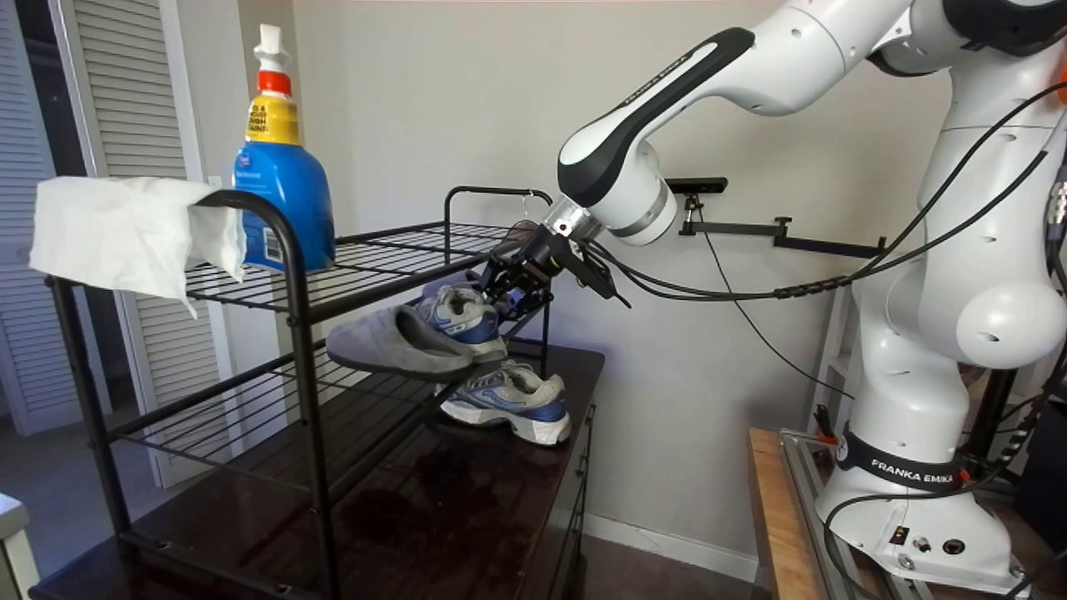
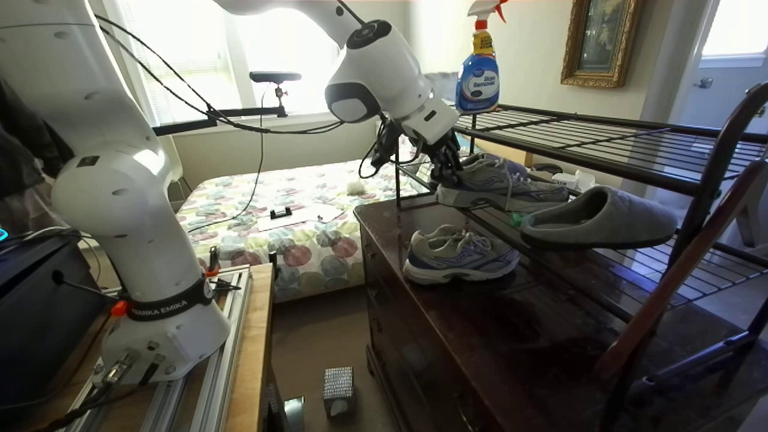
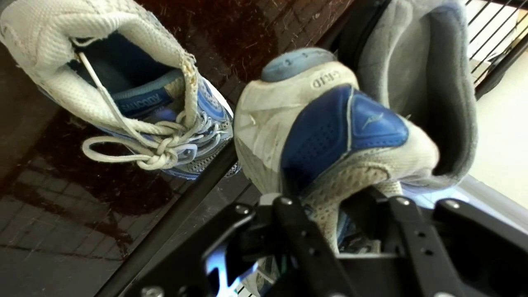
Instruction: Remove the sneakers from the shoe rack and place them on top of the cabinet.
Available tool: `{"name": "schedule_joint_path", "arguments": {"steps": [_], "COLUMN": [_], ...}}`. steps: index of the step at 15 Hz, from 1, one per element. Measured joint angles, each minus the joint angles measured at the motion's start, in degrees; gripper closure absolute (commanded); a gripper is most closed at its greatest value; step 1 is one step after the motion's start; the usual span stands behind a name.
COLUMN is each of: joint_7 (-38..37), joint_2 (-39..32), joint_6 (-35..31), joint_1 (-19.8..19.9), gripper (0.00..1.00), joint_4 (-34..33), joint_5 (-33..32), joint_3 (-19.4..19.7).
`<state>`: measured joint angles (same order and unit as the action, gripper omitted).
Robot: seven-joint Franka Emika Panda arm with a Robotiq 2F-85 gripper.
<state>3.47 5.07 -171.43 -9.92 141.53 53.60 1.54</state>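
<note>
Grey-blue mesh sneaker on black wire-grid rack; mate on brown-wood cabinet, seven o'clock in an exterior view. Black two-finger gripper part-closed astride collar, hold unclear. Likely light, pliable; pinch there

Bright windows stand behind a patterned bed, a gilt-framed picture on the wall.
</note>
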Motion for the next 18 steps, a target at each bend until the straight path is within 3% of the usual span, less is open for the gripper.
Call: {"name": "schedule_joint_path", "arguments": {"steps": [9, 13, 18], "joint_7": [-5.7, -12.8, -12.9], "joint_2": [0.2, 2.1, 9.0], "joint_6": [0.1, 1.0, 6.6], "joint_1": [2.1, 7.0, 11.4], "gripper": [0.97, 0.96, 0.96], "joint_4": [0.4, 3.4, 9.9], "joint_5": [-1.7, -11.1, -21.5], "joint_3": [0.6, 0.9, 1.4]}}
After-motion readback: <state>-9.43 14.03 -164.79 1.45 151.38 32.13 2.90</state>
